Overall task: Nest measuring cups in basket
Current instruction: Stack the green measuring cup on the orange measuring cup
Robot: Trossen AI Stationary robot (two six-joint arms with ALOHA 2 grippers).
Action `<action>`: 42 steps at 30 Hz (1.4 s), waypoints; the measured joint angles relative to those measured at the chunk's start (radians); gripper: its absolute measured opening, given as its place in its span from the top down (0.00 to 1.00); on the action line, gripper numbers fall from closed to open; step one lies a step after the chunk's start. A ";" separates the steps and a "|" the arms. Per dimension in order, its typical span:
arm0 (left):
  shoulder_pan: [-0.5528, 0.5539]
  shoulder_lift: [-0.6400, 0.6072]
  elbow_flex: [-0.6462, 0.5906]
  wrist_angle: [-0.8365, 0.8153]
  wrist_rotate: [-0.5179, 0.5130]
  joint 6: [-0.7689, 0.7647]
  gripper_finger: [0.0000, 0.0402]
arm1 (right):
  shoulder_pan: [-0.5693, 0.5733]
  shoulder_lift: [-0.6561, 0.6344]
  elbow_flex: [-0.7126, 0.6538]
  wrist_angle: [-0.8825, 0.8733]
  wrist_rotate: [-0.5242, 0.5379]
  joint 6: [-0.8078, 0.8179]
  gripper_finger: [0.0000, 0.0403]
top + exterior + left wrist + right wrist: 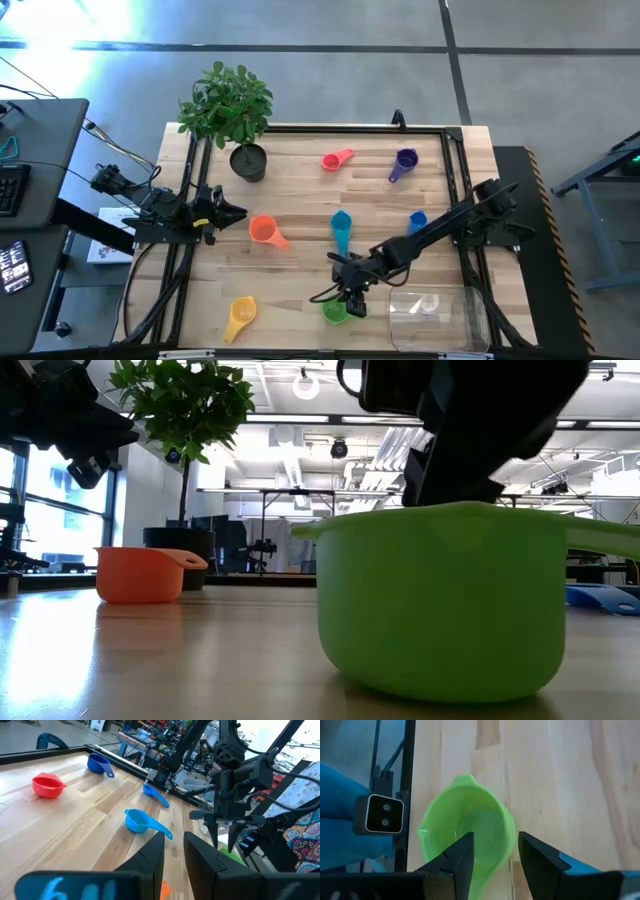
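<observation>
Right hand (345, 298) hangs over small green plastic measuring cup (335, 312) at surface's front edge, beside clear plastic basket (478, 318); fingers parted, nothing held. Pick-up step; next: lower w/ fingers straddling rim, clench.

Big room w/ a smooth grey concrete floor (330, 70), dark lines across it. Bright light spot on the floor at the far left corner. Black desk (40, 150) stands left of the light wood plank table (300, 215). Green leafy plant in a dark pot (240, 125) sits on the table's far side. Long white ceiling lights (300, 418) glow above, tall windows (30, 510) at left.
</observation>
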State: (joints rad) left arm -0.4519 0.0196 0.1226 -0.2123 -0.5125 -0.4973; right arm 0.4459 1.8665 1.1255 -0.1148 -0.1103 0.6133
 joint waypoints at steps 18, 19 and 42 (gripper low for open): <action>0.000 0.000 0.000 -0.001 0.000 0.002 0.84 | -0.015 0.026 0.000 -0.049 -0.007 0.105 0.64; 0.000 0.000 0.000 -0.001 0.000 0.002 0.84 | -0.015 0.026 0.000 -0.050 -0.007 0.113 0.64; 0.000 0.000 0.000 -0.008 0.000 0.003 0.84 | -0.047 0.030 0.000 0.027 -0.017 0.391 0.98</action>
State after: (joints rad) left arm -0.4519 0.0196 0.1226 -0.2204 -0.5121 -0.4939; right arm 0.3993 1.8961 1.1252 -0.0873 -0.1272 1.0045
